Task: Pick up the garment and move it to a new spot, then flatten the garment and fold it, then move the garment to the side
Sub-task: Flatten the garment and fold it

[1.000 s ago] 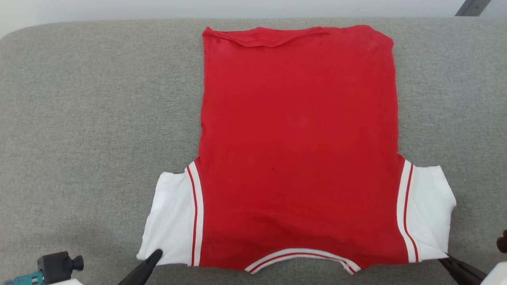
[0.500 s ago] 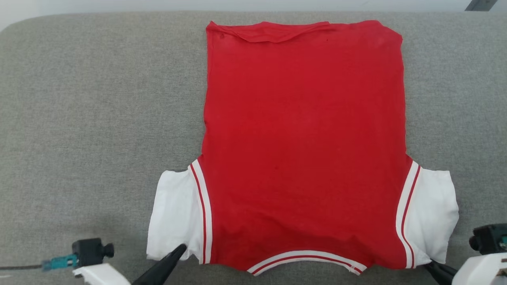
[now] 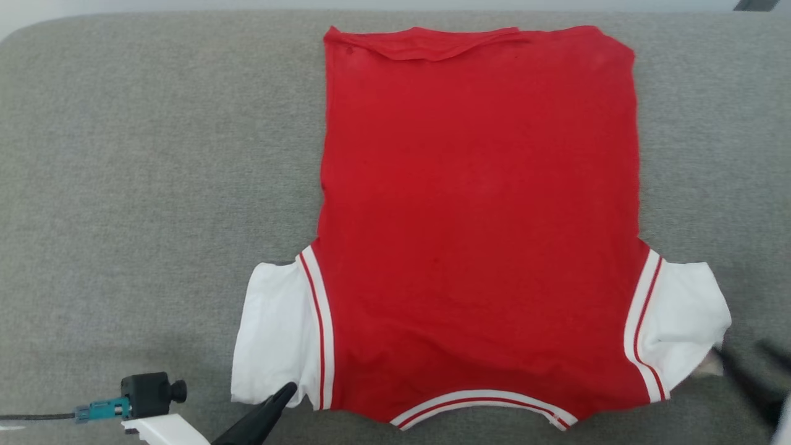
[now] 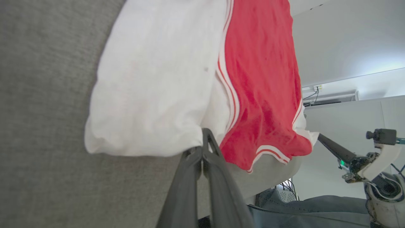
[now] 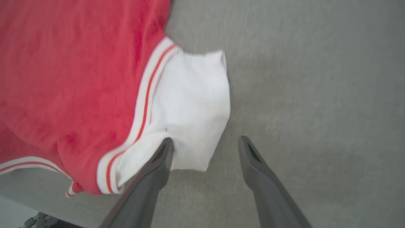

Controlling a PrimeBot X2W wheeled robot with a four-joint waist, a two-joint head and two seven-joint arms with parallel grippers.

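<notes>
Two steps remained for you, folding and setting aside: the shirt (image 3: 479, 216) lay flat on the cushion (image 3: 154, 185). Your left gripper (image 4: 205, 134) pinched one sleeve (image 4: 152, 79); your right gripper (image 5: 206, 141), fingers apart, sat beside the other.

**Red garment (image 3: 479, 216) spread flat on grey cushion (image 3: 154, 185)**

The soft red T-shirt lies open and nearly smooth in the head view, its striped collar at 6 o'clock and its hem at 12 o'clock, where a shallow fold runs along the edge. White sleeves with thin red-and-white trim jut out at 8 and 4 o'clock, and the 4 o'clock one is slightly crumpled.
</notes>
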